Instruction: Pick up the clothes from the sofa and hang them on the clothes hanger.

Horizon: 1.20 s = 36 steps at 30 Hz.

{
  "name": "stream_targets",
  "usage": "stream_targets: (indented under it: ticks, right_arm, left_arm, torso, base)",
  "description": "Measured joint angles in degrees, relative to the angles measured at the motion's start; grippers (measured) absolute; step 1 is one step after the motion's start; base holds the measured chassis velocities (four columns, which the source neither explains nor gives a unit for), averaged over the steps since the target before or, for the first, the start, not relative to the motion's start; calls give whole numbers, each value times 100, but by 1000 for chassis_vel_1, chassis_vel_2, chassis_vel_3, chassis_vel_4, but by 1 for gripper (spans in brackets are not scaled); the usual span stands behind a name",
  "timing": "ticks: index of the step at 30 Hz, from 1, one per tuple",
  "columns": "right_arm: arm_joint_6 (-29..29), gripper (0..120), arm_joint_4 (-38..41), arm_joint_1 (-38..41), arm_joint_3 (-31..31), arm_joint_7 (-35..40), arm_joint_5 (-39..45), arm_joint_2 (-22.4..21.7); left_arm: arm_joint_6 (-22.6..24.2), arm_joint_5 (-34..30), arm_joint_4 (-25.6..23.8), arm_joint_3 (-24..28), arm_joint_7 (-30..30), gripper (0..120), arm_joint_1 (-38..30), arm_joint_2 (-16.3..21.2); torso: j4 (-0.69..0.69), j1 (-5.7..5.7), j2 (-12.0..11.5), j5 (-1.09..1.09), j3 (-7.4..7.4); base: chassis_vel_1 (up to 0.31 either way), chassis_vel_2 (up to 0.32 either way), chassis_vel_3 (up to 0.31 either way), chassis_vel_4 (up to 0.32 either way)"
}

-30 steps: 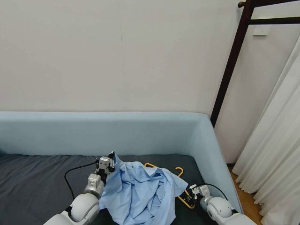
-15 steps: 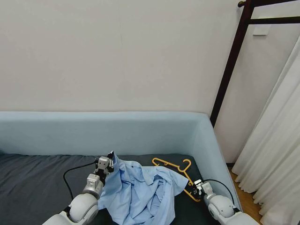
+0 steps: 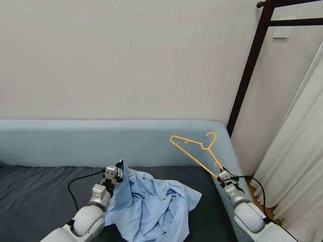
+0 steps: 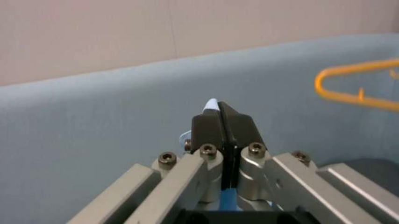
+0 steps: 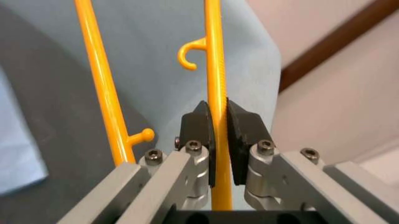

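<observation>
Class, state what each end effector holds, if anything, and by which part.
Left end effector pinches an edge of the crumpled light blue cloth shirt. Right end effector clamps a thin bar of the orange plastic hanger, near one end.

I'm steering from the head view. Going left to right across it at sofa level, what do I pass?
left tool pinching the blue shirt → orange hanger held up off the sofa → right tool clamped on the hanger's end → wooden rack → white curtain
</observation>
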Motion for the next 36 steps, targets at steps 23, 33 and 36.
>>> stream_targets:
  ticks: [23,33,36]
  right_arm:
    - [584,5,1321,-1950,258,-77,-1753,485]
    - [375,5,995,-1207,-345,-101,-1635,674]
    - [360,5,964,-1077,-486,-118,-1624,674]
  left_arm:
    - [-61,-105,-825,118,273,0,4,734]
    - [-4,38,-872,196,270,0,176,591]
    - [26,39,-868,233,270,0,149,551]
  torso:
    - [0,0,0,-1,0]
    - [3,0,0,-1,1]
    - [2,0,0,-1,1]
  base:
    - [0,0,0,0]
    - [0,0,0,0]
    - [0,0,0,0]
